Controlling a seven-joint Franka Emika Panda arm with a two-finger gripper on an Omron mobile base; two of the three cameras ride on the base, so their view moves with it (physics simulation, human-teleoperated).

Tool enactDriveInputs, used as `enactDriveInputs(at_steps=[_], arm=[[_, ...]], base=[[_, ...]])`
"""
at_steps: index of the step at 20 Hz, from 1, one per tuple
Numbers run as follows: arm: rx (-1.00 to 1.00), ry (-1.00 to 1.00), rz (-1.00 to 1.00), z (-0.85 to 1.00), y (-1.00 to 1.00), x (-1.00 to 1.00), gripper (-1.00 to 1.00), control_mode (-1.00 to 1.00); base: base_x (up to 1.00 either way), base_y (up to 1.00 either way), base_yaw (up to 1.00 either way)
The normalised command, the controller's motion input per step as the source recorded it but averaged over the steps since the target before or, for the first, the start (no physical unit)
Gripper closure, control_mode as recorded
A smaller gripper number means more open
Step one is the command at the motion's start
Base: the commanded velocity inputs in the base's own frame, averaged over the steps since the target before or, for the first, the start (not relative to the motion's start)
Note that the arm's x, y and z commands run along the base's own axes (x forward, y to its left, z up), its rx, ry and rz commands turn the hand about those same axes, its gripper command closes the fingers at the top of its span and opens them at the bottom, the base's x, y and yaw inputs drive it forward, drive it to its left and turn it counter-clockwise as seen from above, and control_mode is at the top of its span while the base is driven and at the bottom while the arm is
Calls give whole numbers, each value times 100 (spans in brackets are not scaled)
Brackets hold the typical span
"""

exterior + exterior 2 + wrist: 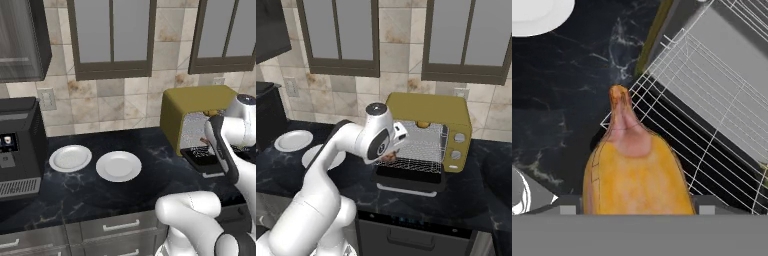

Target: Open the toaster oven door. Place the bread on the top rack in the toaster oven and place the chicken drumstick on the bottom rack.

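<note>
Orange chicken drumstick (636,175) hiding gripper (634,210) tips

Left base: you look forward-down from behind-left | right base: behind-right, both sharing the toaster oven (196,114) | hand: you look close down on the bottom rack (677,145).

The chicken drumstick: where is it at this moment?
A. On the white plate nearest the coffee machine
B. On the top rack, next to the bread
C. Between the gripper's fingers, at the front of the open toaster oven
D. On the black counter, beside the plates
C: the hand view shows the chicken drumstick held at the gripper, over the bottom rack pulled out of the open toaster oven.
</note>
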Motion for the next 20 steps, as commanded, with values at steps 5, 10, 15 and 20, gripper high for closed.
enactDriveInputs(at_steps=[5,10,15,20], arm=[[0,1,-2,-19,-29,45,100,-100],[0,-9,4,-31,0,23,100,-100],[-2,-6,5,-34,-1,11,100,-100],[-2,-5,3,-25,-4,10,100,-100]], base=[[0,0,0],[0,0,0],[0,0,0],[0,0,0]])
